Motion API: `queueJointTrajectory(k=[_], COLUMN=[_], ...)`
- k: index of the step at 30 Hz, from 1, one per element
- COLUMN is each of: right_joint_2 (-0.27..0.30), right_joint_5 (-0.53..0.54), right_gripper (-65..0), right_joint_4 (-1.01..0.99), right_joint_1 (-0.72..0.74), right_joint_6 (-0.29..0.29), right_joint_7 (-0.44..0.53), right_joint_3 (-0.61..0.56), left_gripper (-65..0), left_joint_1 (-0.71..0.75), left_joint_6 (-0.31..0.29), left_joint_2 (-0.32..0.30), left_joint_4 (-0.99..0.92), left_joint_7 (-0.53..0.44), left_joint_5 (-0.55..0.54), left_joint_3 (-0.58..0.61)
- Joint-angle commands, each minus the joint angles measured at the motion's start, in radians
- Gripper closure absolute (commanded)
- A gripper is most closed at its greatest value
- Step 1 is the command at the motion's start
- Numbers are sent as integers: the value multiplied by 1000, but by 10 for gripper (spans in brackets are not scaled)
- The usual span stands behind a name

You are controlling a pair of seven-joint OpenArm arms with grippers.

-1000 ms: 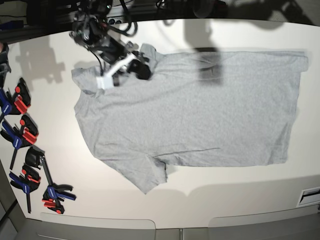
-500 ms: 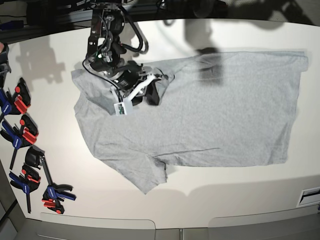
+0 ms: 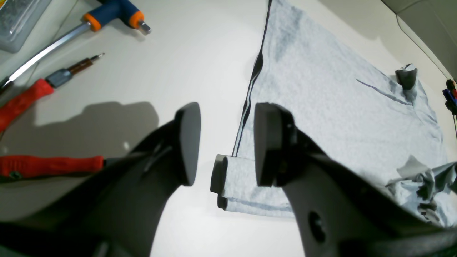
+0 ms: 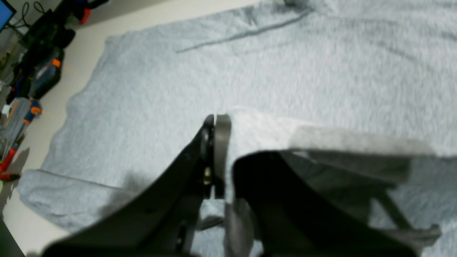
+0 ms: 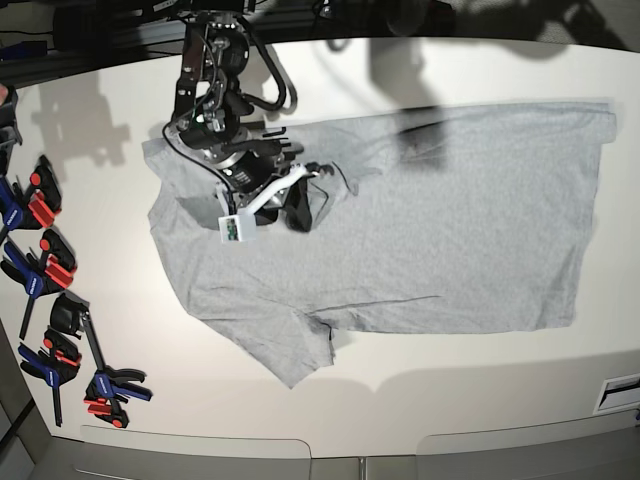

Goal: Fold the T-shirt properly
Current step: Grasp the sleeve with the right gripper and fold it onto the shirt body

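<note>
T-shirt: grey, lies spread plain side up across the middle of the table, hem toward its right edge. Progress: early; one upper sleeve is lifted over the body, the lower sleeve and all other folds remain.

Right gripper: jaws pinched tight on a fold of the T-shirt, seen close in the right wrist view.

Left gripper: jaws apart, empty, above the hem corner; the base view does not show it.

Screwdrivers: both wrist views. Clamps: at the table's left edge.

White tabletop, hard shadows, clamps along its edge
</note>
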Motion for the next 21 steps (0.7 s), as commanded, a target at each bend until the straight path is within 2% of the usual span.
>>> queueJointTrajectory(k=[1, 3, 4, 5, 12, 18, 21], right_joint_2=[-3, -3, -3, -3, -3, -3, 0], right_joint_5=[21, 21, 21, 21, 21, 21, 22], right_gripper=[-45, -210, -267, -295, -297, -292, -217], right_joint_4=[15, 15, 15, 15, 15, 16, 17], right_joint_1=[18, 27, 31, 36, 106, 156, 159], right_joint_6=[0, 0, 0, 0, 0, 0, 0], right_joint_7=[27, 31, 38, 43, 39, -42, -95], right_joint_3=[-3, -3, -3, -3, -1, 58, 124], left_gripper=[-232, -232, -232, -232, -232, -232, -232], left_joint_1=[0, 0, 0, 0, 0, 0, 0], left_joint_6=[-9, -9, -9, -9, -9, -9, -9], left_joint_2=[-31, -31, -31, -31, -31, -31, -31], left_joint_4=[14, 14, 14, 14, 14, 14, 14], left_joint_7=[-20, -20, -20, -20, -20, -19, -19], left_joint_5=[-27, -27, -26, -26, -19, -19, -20], left_joint_3=[-11, -11, -11, -11, -11, -11, -9])
